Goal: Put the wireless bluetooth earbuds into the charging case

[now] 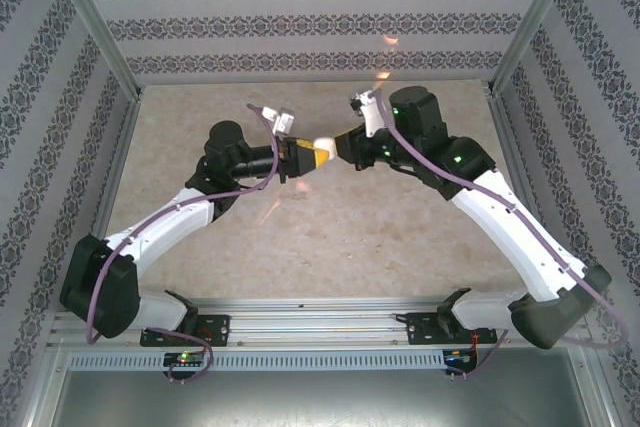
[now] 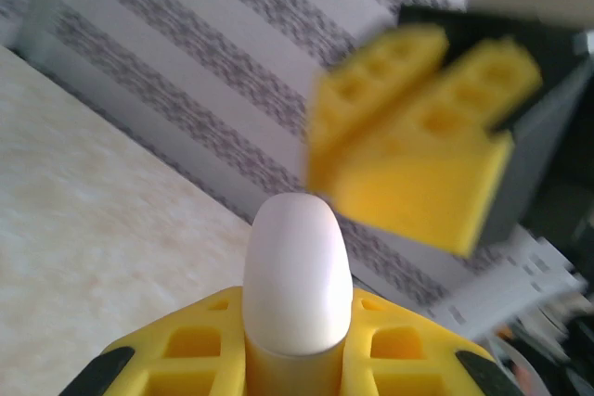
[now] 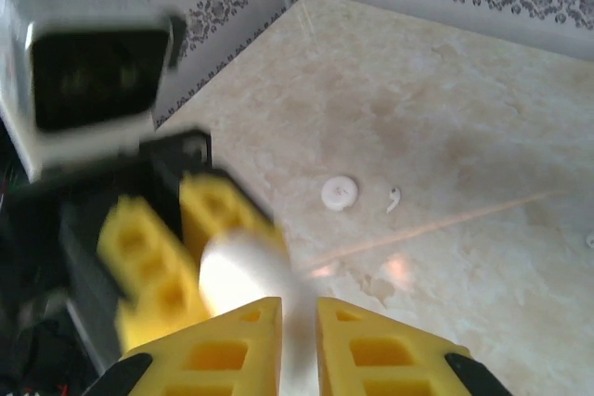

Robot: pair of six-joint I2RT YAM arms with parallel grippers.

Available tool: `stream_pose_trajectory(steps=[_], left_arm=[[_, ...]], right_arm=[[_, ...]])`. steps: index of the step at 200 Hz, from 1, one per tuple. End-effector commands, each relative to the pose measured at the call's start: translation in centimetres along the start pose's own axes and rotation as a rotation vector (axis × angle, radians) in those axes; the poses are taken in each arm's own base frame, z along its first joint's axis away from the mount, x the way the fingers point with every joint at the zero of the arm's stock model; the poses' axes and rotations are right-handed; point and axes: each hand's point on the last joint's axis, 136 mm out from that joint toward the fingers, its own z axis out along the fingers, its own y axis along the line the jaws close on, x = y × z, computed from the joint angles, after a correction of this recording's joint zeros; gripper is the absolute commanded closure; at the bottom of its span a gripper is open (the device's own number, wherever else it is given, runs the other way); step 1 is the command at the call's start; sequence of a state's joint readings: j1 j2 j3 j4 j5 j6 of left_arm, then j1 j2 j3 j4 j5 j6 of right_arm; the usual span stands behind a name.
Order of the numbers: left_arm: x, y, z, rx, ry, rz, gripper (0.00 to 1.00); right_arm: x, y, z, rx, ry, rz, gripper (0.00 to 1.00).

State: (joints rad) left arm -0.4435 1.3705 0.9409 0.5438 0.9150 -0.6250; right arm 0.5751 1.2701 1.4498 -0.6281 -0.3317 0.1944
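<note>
While the left gripper (image 2: 297, 326) clamps a white case (image 2: 297, 257) and the right gripper (image 3: 299, 317) sits narrow, contents unclear, one earbud (image 3: 393, 198) lies on the table (image 3: 445, 118) mid-frame beside a white disc (image 3: 340, 193), probably light and slick, best pinched across its stem.

Nothing in any view can be read: no brand, number or sign. The walls (image 1: 320, 27) carry bands of dark ornament (a repeating pattern, not lettering). In the left wrist view, a white strip (image 2: 534, 271) at the right edge bears a few small dark marks, too blurred to make out.
</note>
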Motion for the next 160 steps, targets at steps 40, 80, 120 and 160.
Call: stream_pose_trajectory(steps=[40,80,120,160], left_arm=[[-3.0,10.3,-1.5,-0.393,-0.039,0.050,1.00],[-1.1,18.8,-1.8,-0.599,0.034,-0.073,1.00],[3.6,26.1,-1.8,-0.710,0.166,-0.232,1.00],[7.5,30.8,-1.4,-0.779,0.256,-0.305,0.98]], right_arm=[[1.1,-4.2,-2.0,0.015,0.012,0.230,0.80],[1.9,-6.1,-1.1,0.045,0.035,0.334,0.79],[4.0,-7.8,0.3,0.074,0.089,0.421,0.77],[5.2,-9.1,1.8,0.087,0.126,0.502,0.75]])
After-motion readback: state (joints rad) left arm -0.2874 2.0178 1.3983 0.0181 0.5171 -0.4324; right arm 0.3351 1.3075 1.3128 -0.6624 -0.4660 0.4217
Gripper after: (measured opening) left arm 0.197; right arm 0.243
